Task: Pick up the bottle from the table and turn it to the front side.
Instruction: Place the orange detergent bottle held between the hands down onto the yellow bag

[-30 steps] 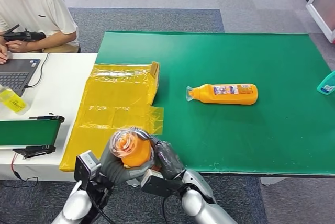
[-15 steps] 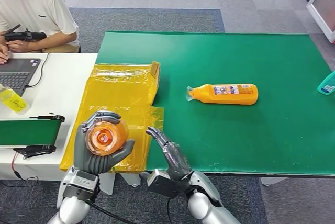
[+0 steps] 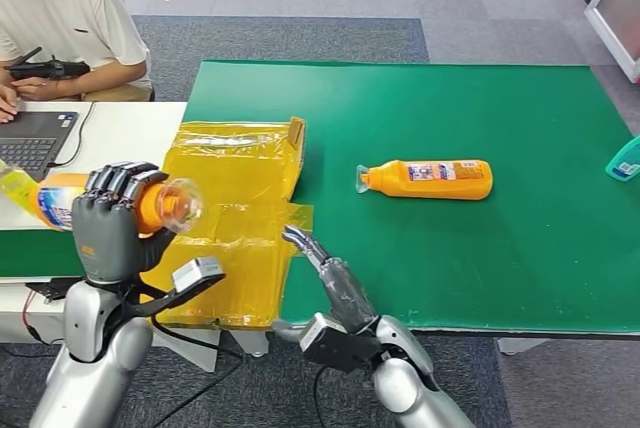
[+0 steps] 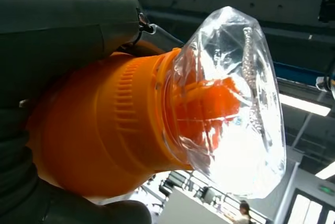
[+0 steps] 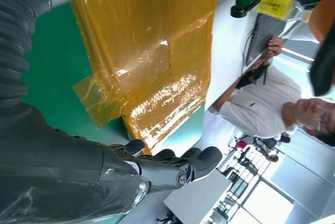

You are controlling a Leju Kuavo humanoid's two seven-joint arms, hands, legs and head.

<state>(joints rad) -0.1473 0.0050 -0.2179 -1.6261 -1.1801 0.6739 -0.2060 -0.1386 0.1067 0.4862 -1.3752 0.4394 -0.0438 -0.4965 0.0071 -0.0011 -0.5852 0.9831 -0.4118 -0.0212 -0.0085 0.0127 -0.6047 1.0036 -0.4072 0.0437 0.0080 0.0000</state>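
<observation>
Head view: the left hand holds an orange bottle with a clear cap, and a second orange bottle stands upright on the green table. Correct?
Not quite. The second orange bottle lies on its side on the green table, as the head view shows. The left hand does hold an orange bottle with a clear cap.

The bottle [image 3: 113, 203] is orange with a clear plastic cap [image 4: 233, 103] over its orange nozzle and a blue and white label near its base. It is off the table, held about level in the left hand [image 3: 113, 228], whose fingers wrap its body. The cap end points toward the green table [image 3: 468, 248], the base toward the white desk
</observation>
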